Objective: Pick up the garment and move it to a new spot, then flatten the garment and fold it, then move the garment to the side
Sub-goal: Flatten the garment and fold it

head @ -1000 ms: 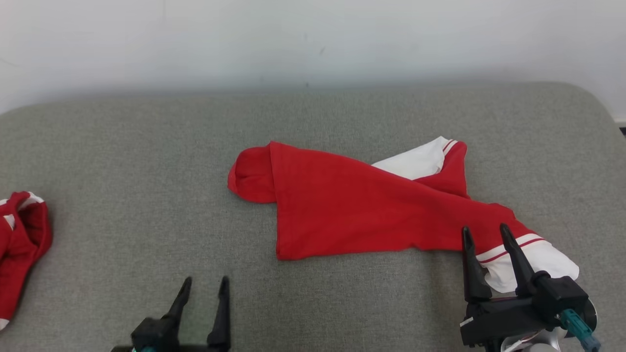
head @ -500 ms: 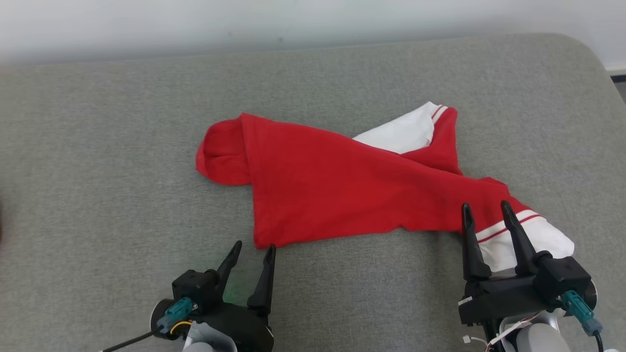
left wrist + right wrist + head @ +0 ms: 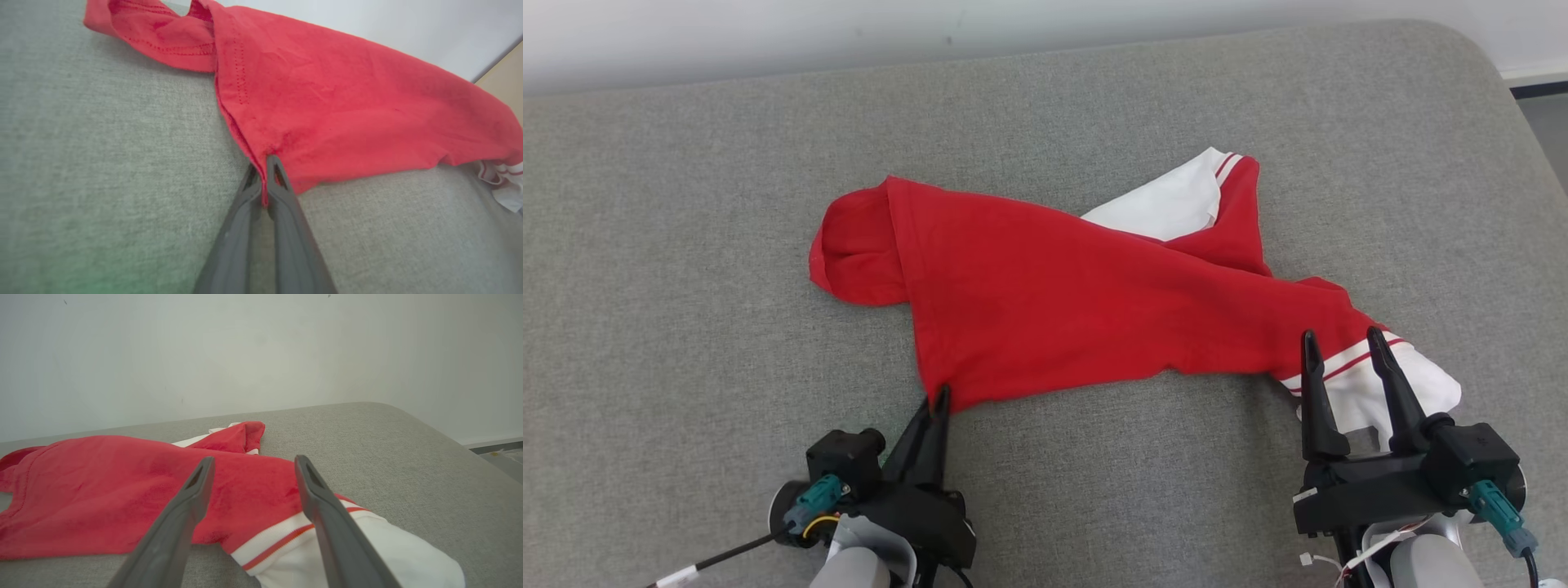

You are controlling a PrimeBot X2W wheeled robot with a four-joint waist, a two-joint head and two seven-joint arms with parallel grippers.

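Grey fabric surface [image 3: 670,245], red and white garment [image 3: 1054,302] lying crumpled mid-surface; left gripper [image 3: 939,402] pinched closed on its near red corner; right gripper [image 3: 1343,347] fingers spread apart above the white striped cuff [image 3: 1421,384]

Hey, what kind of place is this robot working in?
Probably a plain indoor room set up for folding practice, maybe a lab: a grey fabric-covered padded surface with a rounded corner stands against a bare white wall, and one red and white garment lies on it.
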